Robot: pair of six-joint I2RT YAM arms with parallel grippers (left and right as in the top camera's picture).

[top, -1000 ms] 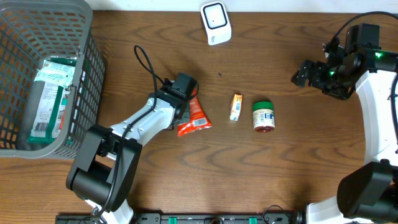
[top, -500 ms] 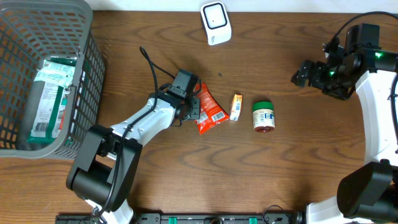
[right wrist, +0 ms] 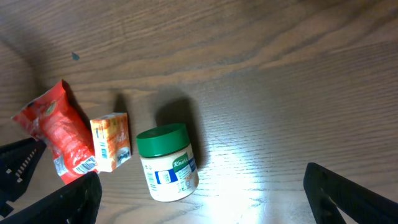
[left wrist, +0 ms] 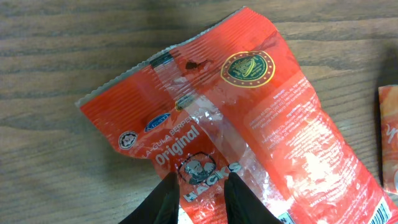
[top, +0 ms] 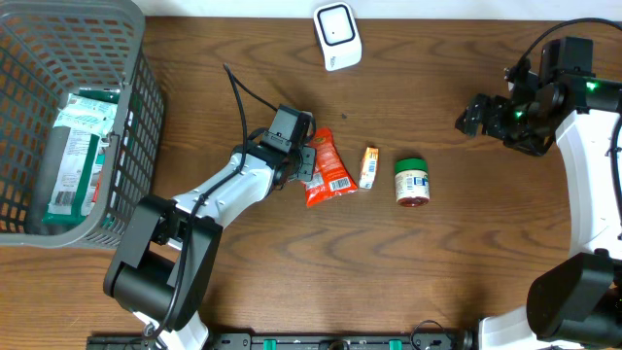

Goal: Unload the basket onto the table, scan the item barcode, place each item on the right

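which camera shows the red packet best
Left wrist: the red packet fills the frame, print readable, pinched in the left gripper. Overhead shows it small; right wrist catches it small at the left edge.

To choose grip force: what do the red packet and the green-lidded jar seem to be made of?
Red packet: probably thin glossy plastic film; it shows creases, glare and a crimped edge. Green-lidded jar: smooth body, glass or plastic, I cannot tell which; its printed label looks like paper.

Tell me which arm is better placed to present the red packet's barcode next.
Left: the left gripper pinches the red packet, while the right gripper hangs open, well beyond the jar.
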